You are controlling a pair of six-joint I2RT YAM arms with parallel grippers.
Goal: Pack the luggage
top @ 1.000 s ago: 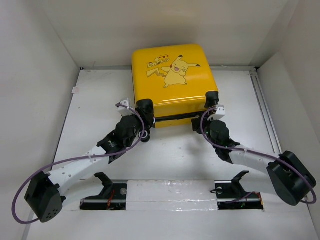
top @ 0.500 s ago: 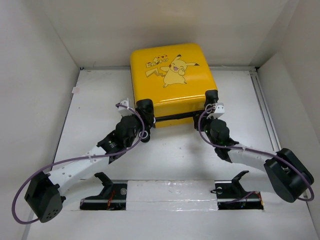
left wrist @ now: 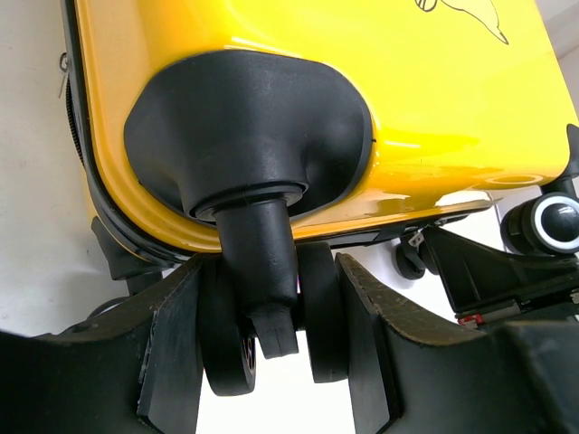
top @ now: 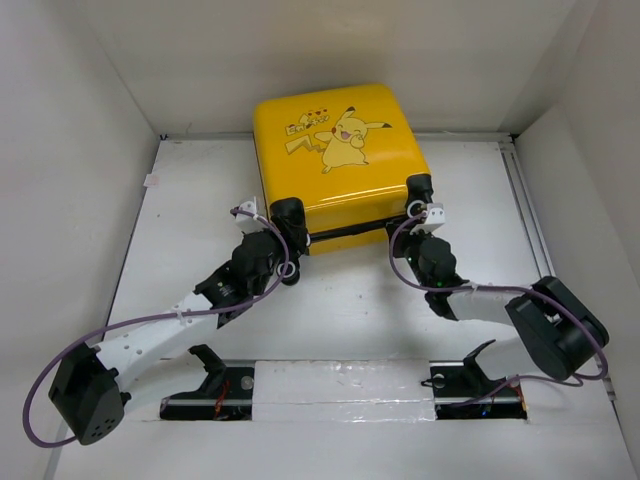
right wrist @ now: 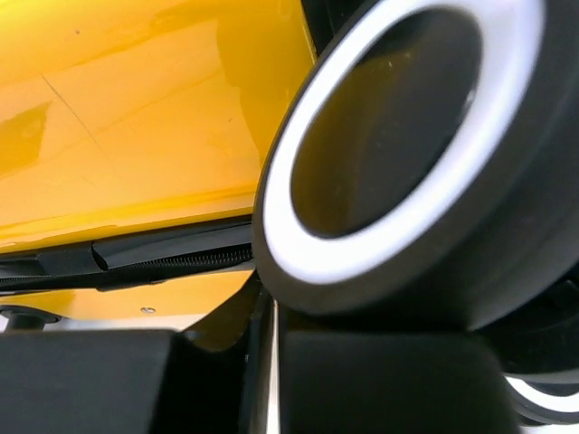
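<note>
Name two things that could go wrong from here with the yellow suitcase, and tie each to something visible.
1. The left pincer grips only the near-left caster of the luggage. A caster swivels and rolls, so the case may pivot instead of following.
2. The near-right caster fills the right wrist view, and the right pincer does not have hold of it. An off-centre closure could skid off the round wheel.

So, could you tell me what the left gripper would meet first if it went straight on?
Most likely the caster wheel between the fingers of the left gripper, then the black wheel housing on the luggage.
</note>
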